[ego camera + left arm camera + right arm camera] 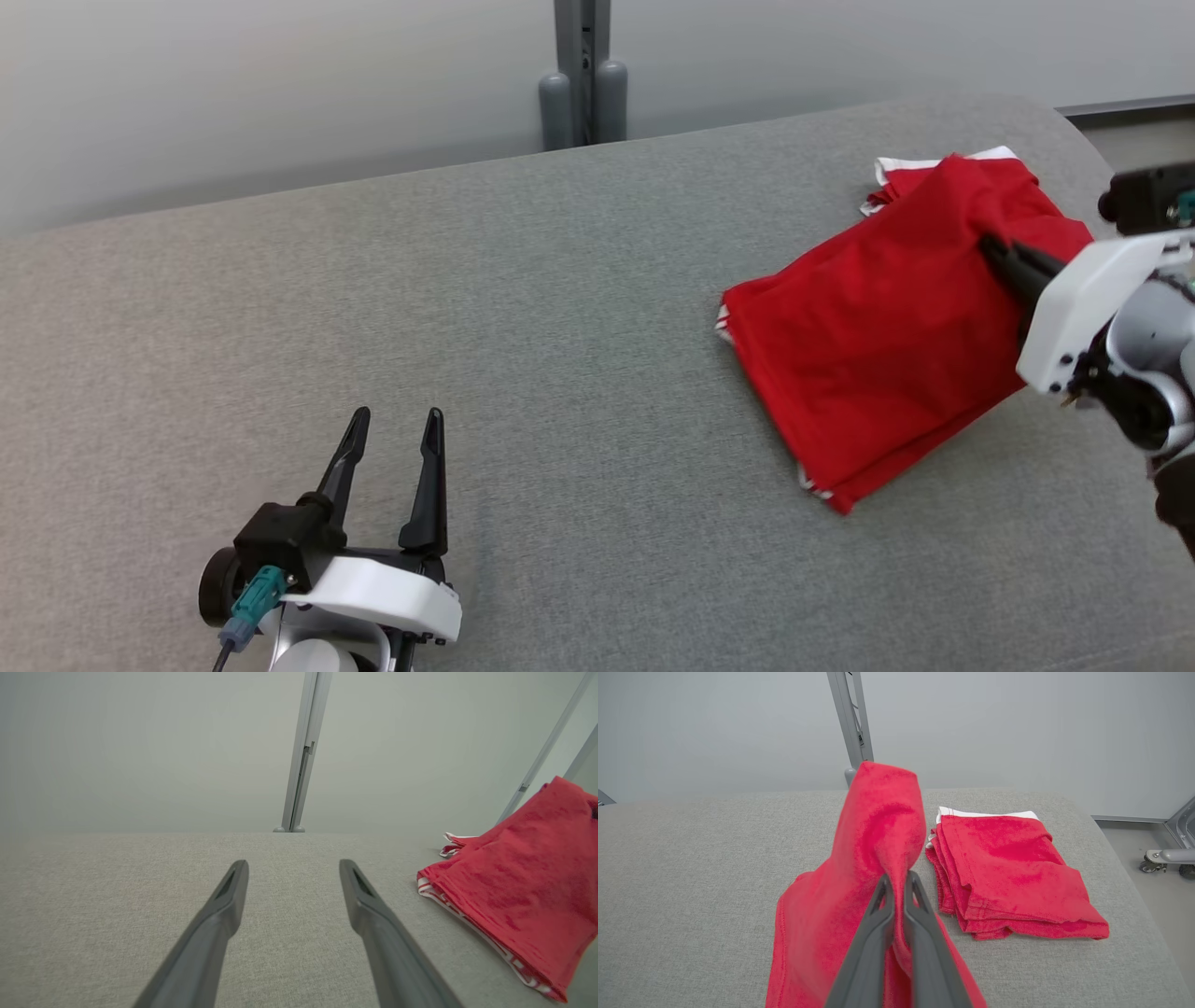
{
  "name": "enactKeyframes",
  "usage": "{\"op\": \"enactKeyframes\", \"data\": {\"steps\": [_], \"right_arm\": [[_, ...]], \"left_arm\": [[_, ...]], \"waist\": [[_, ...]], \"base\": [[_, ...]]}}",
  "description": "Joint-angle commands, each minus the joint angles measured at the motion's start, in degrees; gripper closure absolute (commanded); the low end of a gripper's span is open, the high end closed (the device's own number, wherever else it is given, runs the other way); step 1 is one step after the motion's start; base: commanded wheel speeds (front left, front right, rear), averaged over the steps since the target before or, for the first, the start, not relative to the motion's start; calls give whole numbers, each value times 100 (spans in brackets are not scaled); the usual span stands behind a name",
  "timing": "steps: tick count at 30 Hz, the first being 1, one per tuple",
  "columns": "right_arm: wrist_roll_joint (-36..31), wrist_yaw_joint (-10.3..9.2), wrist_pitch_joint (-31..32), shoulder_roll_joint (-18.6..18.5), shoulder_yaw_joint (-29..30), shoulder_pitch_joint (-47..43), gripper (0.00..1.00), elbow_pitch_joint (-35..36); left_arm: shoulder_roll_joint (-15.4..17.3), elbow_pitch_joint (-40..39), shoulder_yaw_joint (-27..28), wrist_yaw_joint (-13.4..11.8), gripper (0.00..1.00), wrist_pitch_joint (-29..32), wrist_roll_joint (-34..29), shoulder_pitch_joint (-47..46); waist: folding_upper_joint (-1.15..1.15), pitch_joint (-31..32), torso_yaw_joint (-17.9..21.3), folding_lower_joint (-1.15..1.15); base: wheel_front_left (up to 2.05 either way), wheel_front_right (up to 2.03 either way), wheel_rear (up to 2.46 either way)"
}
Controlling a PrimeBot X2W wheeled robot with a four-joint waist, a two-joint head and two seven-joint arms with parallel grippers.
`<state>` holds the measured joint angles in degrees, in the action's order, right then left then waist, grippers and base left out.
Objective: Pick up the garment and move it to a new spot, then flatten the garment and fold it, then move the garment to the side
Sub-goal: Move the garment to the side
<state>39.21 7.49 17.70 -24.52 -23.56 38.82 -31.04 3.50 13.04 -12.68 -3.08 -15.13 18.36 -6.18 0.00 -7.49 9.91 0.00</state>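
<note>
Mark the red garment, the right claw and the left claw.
red garment [868, 327]: head view, middle of its top layer.
right claw [899, 877]: right wrist view, between its shut fingertips.
left claw [397, 418]: head view, between its open fingertips.

even soft light, faint shadows, no glare; wrist views edge-stretched.

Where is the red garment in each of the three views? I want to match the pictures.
Head view: red garment at the right, on the grey table, pinched by the right gripper.
Left wrist view: at the right edge, beside the open left gripper.
Right wrist view: centre, a raised fold between the shut fingers, the rest hanging below.
Shared landmark: the grey post behind the table.
</note>
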Motion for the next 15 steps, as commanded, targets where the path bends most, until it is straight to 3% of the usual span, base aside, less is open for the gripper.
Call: {"op": "enactKeyframes", "data": {"steps": [1, 15], "right_arm": [[-76, 0, 65, -21, 51, 224, 100, -109], [-563, 0, 290, -282, 324, 1473, 100, -1103]], "left_arm": [[19, -3, -1, 7, 0, 2, 36, 28], [20, -34, -9, 52, 0, 2, -77, -137]], "waist": [[0, 54, -130, 0], [0, -294, -576, 0]], "base": [[0, 0, 0], [0, 0, 0]]}}
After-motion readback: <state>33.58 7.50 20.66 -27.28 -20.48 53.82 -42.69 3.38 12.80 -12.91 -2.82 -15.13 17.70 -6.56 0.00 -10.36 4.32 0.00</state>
